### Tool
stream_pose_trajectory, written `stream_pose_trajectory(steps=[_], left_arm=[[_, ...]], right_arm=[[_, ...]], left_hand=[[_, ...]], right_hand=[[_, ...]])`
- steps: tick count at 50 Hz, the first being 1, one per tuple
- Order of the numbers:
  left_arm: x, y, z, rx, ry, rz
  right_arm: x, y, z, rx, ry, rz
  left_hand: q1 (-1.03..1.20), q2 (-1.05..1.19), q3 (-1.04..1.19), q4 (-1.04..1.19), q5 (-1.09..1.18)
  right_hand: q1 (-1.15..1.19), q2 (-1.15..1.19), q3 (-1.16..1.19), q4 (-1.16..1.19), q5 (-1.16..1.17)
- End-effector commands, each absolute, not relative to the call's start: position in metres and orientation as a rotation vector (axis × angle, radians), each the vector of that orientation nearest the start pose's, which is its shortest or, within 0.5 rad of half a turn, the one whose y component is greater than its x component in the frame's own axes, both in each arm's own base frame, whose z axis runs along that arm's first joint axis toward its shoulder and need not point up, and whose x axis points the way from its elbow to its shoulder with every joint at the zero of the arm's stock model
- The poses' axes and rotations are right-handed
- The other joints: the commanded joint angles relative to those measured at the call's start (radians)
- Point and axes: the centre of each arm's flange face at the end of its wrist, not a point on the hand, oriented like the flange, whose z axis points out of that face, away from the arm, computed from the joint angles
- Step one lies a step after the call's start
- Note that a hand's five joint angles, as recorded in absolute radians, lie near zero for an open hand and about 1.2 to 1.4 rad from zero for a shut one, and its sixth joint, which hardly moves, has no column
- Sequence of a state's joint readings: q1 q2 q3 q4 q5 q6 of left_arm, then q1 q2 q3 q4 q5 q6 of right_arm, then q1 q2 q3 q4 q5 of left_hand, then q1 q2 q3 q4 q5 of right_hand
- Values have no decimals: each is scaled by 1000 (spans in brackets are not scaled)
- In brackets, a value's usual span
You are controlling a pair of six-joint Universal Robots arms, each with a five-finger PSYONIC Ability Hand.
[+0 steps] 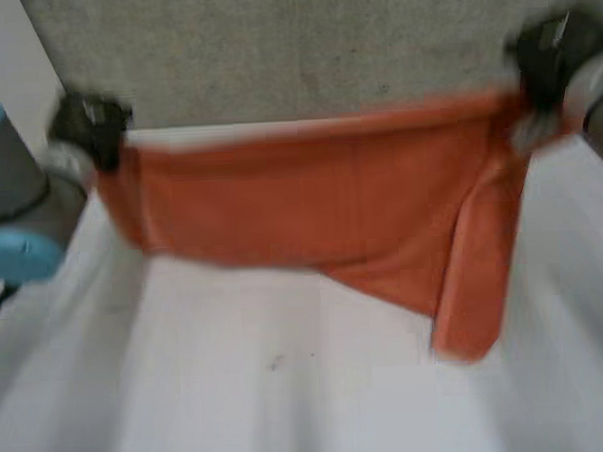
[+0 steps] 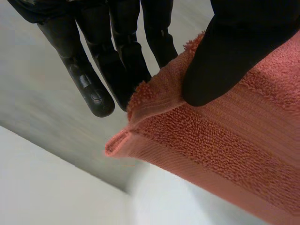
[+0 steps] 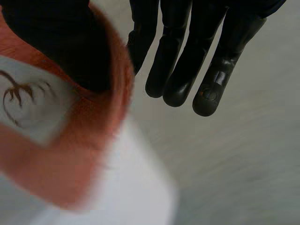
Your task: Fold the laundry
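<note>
Worktop (image 1: 289,407), white, lies beneath the item. An orange terry towel (image 1: 311,206) is held aloft above the worktop, stretched along its upper edge between both hands, with one flap hanging lower on the robot's right side. It is judged light, soft and limp: it will sag wherever unsupported, though the looped pile should resist slipping. The hemmed corners are the soundest places to hold. The left hand (image 1: 92,125) is clamped on one upper corner, thumb pressing the cloth against the fingers. The right hand (image 1: 549,55) pins the opposite corner under its thumb, the other fingers straight alongside; this is judged a pinch. A white label (image 3: 33,108) sits near that corner.
</note>
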State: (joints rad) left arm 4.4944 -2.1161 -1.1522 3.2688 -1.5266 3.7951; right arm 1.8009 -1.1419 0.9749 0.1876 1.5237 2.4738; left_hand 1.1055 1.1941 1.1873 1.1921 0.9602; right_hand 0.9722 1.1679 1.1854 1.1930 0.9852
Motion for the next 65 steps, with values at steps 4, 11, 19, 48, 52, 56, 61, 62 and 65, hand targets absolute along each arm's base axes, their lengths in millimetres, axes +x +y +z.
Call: stream_pose_trajectory(steps=[4,11,19,48,52,56,61,62,65], left_arm=[[-225,-394,396,481,1242,-2611],[-219,-391,332,559,1460,-2493],[-221,-364,235,753,1753,-2332],[-153,-218,159,1237,2387,-1193],[-156,-235,169,1204,2281,-1327],[-165,-256,174,1169,2175,-1479],[-190,-284,167,1185,2097,-1615],[-193,-289,166,1185,2086,-1634],[-201,-314,161,1163,2058,-1690]], right_arm=[[215,-323,438,-697,1512,-2964],[222,-319,358,-899,1782,-2676],[223,-309,270,-1037,2032,-2346],[181,-220,184,-1689,2576,-1077],[186,-236,191,-1698,2535,-1293],[189,-254,192,-1688,2502,-1484],[193,-284,186,-1606,2484,-1674],[193,-289,183,-1589,2482,-1697],[197,-311,172,-1553,2457,-1791]], left_hand=[[291,202,209,204,262],[291,202,209,204,262],[291,202,209,204,262],[291,202,209,204,262],[291,202,209,204,262],[291,202,209,204,262],[291,202,209,204,262],[291,202,209,204,262],[291,202,209,204,262]], right_hand=[[424,228,211,203,237],[424,228,211,203,237],[424,228,211,203,237],[424,228,211,203,237],[424,228,211,203,237],[424,228,211,203,237],[424,228,211,203,237],[424,228,211,203,237],[424,228,211,203,237]])
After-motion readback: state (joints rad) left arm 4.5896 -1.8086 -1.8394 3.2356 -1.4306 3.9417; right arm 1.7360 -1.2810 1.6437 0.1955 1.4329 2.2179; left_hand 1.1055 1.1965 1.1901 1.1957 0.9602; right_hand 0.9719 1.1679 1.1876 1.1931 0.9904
